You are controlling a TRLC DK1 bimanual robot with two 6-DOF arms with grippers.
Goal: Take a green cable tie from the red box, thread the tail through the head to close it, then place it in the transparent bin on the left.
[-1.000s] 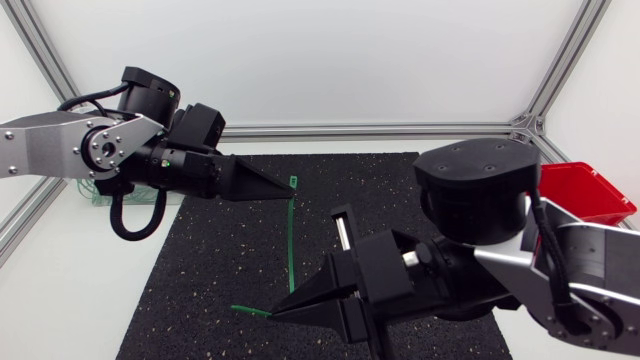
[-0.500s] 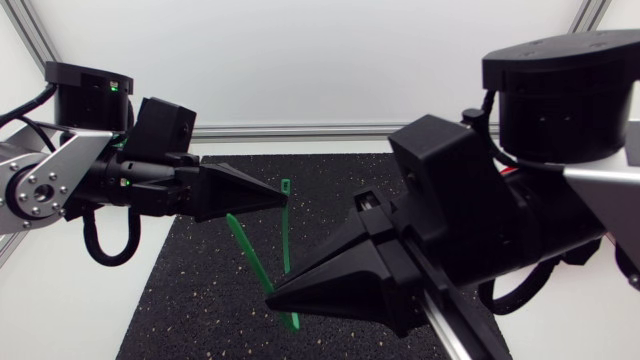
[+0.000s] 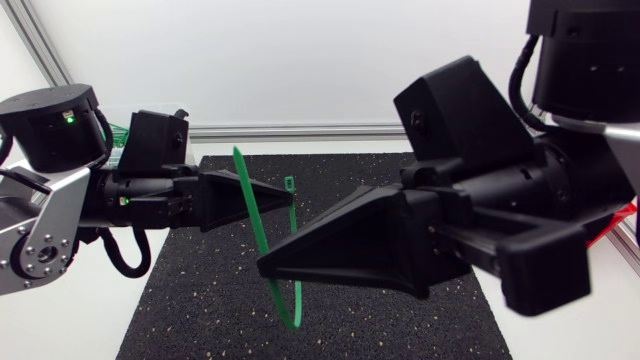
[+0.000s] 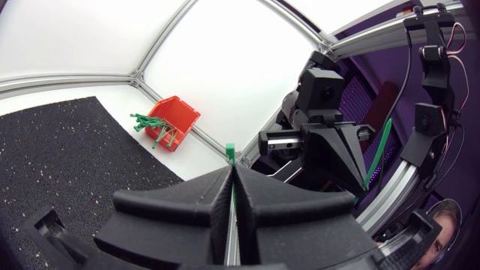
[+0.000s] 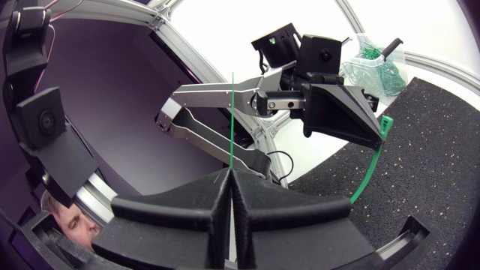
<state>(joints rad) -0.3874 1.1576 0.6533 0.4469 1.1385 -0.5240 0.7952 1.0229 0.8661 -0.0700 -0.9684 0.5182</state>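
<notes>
A green cable tie (image 3: 297,262) hangs in the air over the black mat, bent into a narrow loop. My left gripper (image 3: 288,197) is shut on its head end (image 4: 229,152), which pokes out past the fingertips. My right gripper (image 3: 262,268) is shut on the tail, whose free end (image 3: 240,165) points up and, in the right wrist view, rises thin above my right gripper (image 5: 231,174). The loop's lowest bend (image 3: 295,320) hangs below both tips. The red box (image 4: 174,126) holds several more green ties. The transparent bin (image 5: 375,60) behind the left arm holds several ties.
The black speckled mat (image 3: 200,290) covers the table's middle under both grippers. A sliver of the red box (image 3: 630,215) shows behind the right arm. Both arms stand high, close to the head camera, hiding much of the table.
Both arms rose with the tie. The right gripper lifted the tail higher and swung it up, bending the tie into a loop; the tips are closer together.
</notes>
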